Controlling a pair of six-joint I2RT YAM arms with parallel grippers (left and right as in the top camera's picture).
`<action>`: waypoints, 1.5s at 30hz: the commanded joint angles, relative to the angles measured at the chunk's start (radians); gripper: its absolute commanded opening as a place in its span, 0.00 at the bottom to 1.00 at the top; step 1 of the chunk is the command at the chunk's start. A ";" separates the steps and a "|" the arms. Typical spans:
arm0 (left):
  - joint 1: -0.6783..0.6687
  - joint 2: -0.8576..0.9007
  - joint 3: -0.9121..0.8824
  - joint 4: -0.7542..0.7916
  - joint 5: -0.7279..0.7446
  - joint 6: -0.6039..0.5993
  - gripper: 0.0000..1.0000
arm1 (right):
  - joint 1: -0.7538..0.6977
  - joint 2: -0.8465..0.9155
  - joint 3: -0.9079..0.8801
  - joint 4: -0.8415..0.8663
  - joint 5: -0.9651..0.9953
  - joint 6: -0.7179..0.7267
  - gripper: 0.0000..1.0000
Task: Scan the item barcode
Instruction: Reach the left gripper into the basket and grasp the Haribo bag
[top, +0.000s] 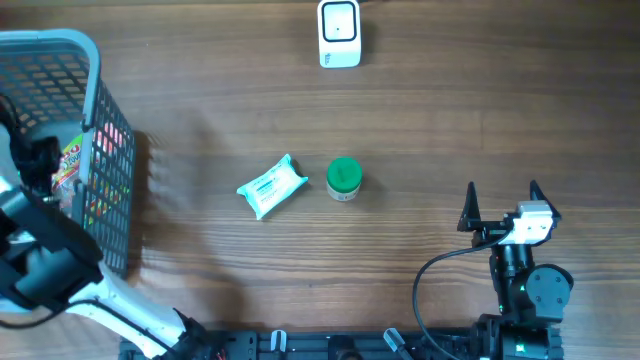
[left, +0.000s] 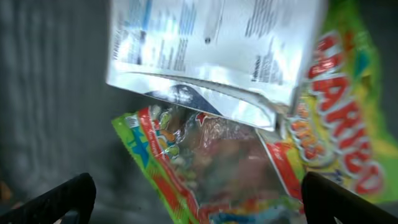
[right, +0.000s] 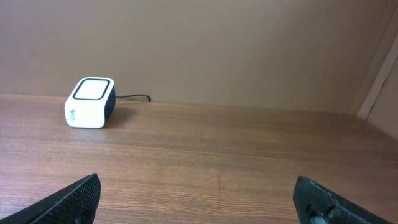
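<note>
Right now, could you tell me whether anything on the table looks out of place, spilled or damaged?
Nothing stands out. The wipes pack lies at a slant beside the green-lidded jar, and the bags in the basket are piled loosely, but nothing looks spilled or damaged.

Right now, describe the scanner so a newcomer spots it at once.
On the wooden table, look to the far edge, top centre from overhead. The scanner stands alone there, beyond the green-lidded jar and wipes pack. It is the only white box, with a dark-framed square window.
</note>
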 joint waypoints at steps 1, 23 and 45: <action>-0.014 0.082 -0.011 0.006 0.038 -0.017 1.00 | 0.004 -0.004 -0.001 0.005 -0.016 -0.005 1.00; -0.093 -0.031 0.147 -0.086 0.008 0.014 0.04 | 0.004 -0.004 -0.001 0.005 -0.016 -0.005 1.00; -0.323 -0.810 0.156 -0.047 -0.076 -0.027 0.81 | 0.004 -0.004 -0.001 0.005 -0.016 -0.005 1.00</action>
